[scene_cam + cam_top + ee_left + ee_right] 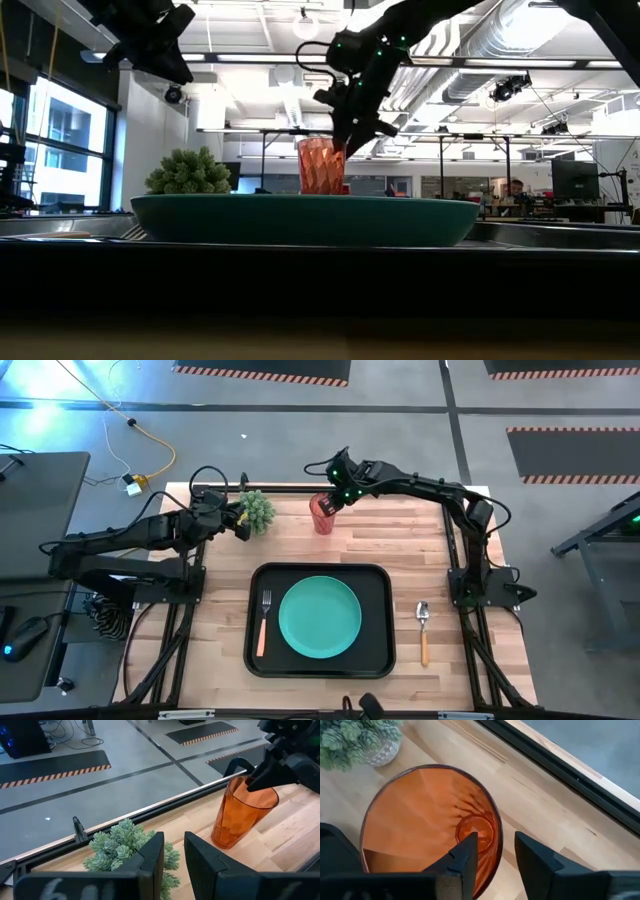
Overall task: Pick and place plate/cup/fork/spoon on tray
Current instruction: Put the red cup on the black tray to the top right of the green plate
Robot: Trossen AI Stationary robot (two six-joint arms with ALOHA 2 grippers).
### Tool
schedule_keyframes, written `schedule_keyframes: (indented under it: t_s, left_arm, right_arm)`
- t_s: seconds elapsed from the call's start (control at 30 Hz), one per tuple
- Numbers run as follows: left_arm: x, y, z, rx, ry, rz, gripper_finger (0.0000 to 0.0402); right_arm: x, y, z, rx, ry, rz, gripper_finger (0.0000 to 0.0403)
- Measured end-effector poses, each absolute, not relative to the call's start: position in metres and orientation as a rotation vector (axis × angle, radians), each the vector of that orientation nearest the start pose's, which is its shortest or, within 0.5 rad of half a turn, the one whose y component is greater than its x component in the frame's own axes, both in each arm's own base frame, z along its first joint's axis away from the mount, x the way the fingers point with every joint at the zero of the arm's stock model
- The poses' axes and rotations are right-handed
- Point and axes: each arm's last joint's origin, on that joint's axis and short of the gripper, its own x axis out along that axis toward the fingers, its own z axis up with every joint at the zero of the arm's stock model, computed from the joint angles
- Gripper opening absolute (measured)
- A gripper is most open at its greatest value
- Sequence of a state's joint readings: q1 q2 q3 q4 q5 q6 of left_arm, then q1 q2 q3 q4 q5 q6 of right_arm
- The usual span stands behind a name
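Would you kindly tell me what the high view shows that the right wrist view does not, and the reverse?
Only the high view shows the plate and fork, the spoon on the table, and the left gripper. Only the right wrist view shows one finger inside the cup's rim, one outside. Both show the cup, potted plant and right gripper.

The plate (319, 617) lies in the tray (377, 585), with the fork (264, 624) on the tray left of it. The spoon (423, 631) lies on the table right of the tray. Behind the tray stands the cup (322, 515), apparently on the table; the potted plant (256, 510) stands left of the cup.
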State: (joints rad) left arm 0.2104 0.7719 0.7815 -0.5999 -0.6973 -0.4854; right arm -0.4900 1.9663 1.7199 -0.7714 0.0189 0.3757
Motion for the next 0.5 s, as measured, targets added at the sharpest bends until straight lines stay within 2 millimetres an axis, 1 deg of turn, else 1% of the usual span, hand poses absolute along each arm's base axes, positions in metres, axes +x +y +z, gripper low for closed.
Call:
schedule_keyframes:
  t_s: [0.1, 0.27, 0.3, 0.43, 0.5]
  left_arm:
    - [0.1428, 0.0495, 0.2999, -0.292, 0.365, 1.000, 0.0067]
    - [0.1428, 0.0495, 0.2999, -0.291, 0.365, 1.000, 0.0067]
    - [0.1428, 0.0495, 0.2999, -0.291, 0.365, 1.000, 0.0067]
    - [0.1428, 0.0494, 0.2998, -0.292, 0.366, 0.999, 0.0067]
    - [0.1428, 0.0494, 0.2998, -0.293, 0.367, 0.996, 0.0067]
  right_arm:
    - [0.3735, -0.2019, 0.2632, 0.582, 0.906, -0.664, 0.0086]
    - [0.3728, -0.2034, 0.2632, 0.570, 0.907, -0.665, 0.0017]
    - [0.3726, -0.2038, 0.2632, 0.557, 0.910, -0.668, 0.0010]
    - [0.3719, -0.2049, 0.2632, 0.544, 0.910, -0.688, 0.0012]
    - [0.3716, -0.2046, 0.2640, 0.546, 0.909, -0.683, 0.0007]
